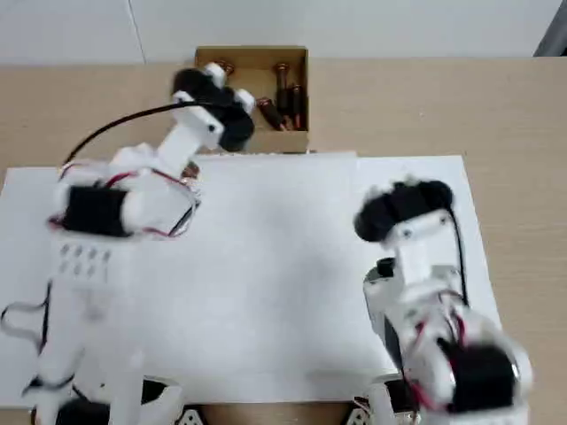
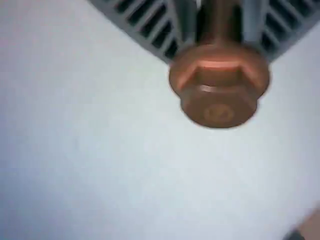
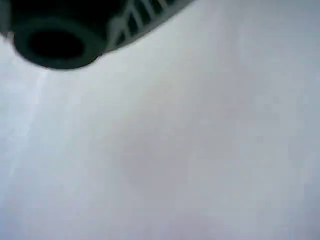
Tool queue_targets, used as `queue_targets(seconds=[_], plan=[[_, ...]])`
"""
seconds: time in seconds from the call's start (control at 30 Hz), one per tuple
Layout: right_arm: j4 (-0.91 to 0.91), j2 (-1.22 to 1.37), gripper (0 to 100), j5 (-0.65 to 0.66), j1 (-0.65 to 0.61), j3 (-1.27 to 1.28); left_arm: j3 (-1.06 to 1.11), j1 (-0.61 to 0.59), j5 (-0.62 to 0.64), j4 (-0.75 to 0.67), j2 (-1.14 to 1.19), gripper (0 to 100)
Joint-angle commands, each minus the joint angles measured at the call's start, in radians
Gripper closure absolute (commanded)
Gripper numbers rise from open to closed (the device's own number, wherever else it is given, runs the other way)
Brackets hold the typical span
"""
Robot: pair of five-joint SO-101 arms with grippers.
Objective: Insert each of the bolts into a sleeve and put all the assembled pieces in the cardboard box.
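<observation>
A copper bolt (image 2: 218,85) is held head-up over the white paper, and my left gripper (image 2: 218,20) is shut on its shank between ribbed grey fingers (image 2: 145,22). From above, the left arm's end (image 1: 213,97) sits at the paper's far edge, just in front of the cardboard box (image 1: 304,66). Inside the box lie several copper bolts with dark sleeves (image 1: 285,102). My right gripper (image 3: 62,17) is shut on a black sleeve (image 3: 55,46), whose open bore faces the camera. The right arm's end (image 1: 403,211) hovers over the right side of the paper.
A large white paper sheet (image 1: 275,266) covers the wooden table (image 1: 425,106). Both arm bases stand at the near edge. A black cable (image 1: 115,124) loops off the left arm.
</observation>
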Motion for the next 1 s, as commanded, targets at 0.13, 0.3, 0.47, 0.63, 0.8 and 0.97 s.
queue_targets(seconds=[0.13, 0.3, 0.47, 0.63, 0.8, 0.97], plan=[[-0.070, -0.278, 99.5, -0.160, -0.004, 0.129, 0.196, 0.002, 0.241, -0.126, -0.302, 100], [-0.111, -0.483, 99.5, -0.186, -0.008, 0.267, 0.427, 0.002, 0.307, -0.270, -0.514, 100], [-0.127, -0.558, 99.5, -0.189, -0.005, 0.374, 0.682, 0.002, 0.374, -0.463, -0.752, 100], [-0.240, -0.549, 99.5, -0.183, -0.008, 0.416, 0.881, 0.002, 0.434, -0.574, -0.944, 100], [-0.420, -0.549, 99.5, -0.183, -0.012, 0.545, 1.029, 0.008, 0.562, -0.663, -1.092, 100], [-0.601, -0.549, 99.5, -0.181, -0.079, 0.661, 1.175, 0.009, 0.675, -0.773, -1.223, 100]])
